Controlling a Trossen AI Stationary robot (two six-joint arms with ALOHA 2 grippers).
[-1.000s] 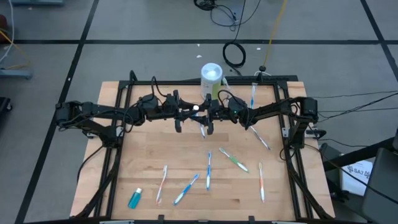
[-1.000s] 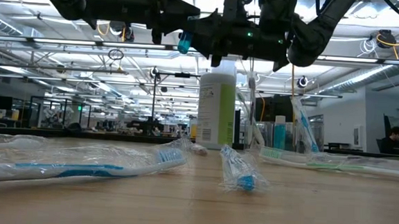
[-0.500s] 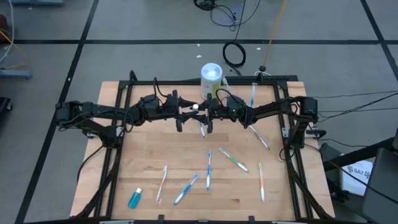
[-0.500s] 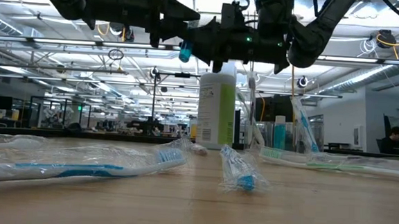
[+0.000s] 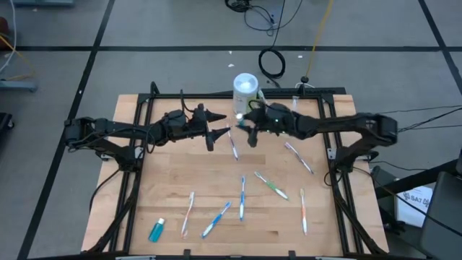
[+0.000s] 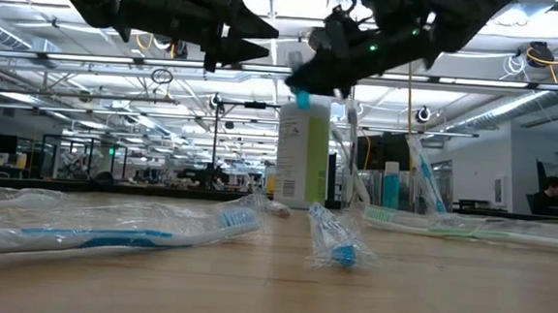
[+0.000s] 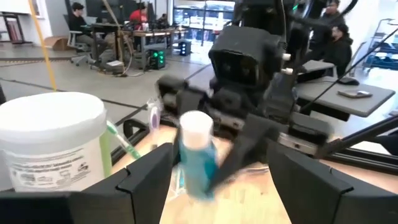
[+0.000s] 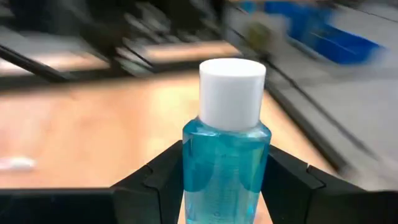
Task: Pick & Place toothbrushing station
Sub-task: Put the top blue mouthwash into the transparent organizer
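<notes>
A small teal tube with a white cap (image 8: pixel 227 143) sits between the fingers of my right gripper (image 5: pixel 249 124), high above the table and just in front of a white tub (image 5: pixel 245 85) that has toothbrushes beside it. My left gripper (image 5: pixel 216 133) stands open a little to the left of the tube, touching nothing; its wrist view shows the tube (image 7: pixel 196 155) ahead of its spread fingers. Several wrapped toothbrushes (image 5: pixel 242 196) lie flat on the wooden table (image 5: pixel 166 173). A second teal tube (image 5: pixel 157 230) lies near the front left corner. My right gripper pinches the tube's teal body (image 8: pixel 186 168) between its two fingers (image 8: pixel 155 180), one on each side below the cap. The fingers reach in from the table's right, slanting slightly down. The cap end (image 8: pixel 231 93) points up, and the tube is lifted clear.
The white tub stands at the middle of the far edge. Toothbrushes lie across the table's middle, right and near side (image 5: pixel 303 209). A black frame (image 5: pixel 133 166) runs around the table. Cables lie on the floor behind it.
My left gripper has opened and let go of the tube, staying about where it was. My right gripper has kept the tube and carried it toward the table's right and far edge, nearer the white tub, its arm stretching out.
</notes>
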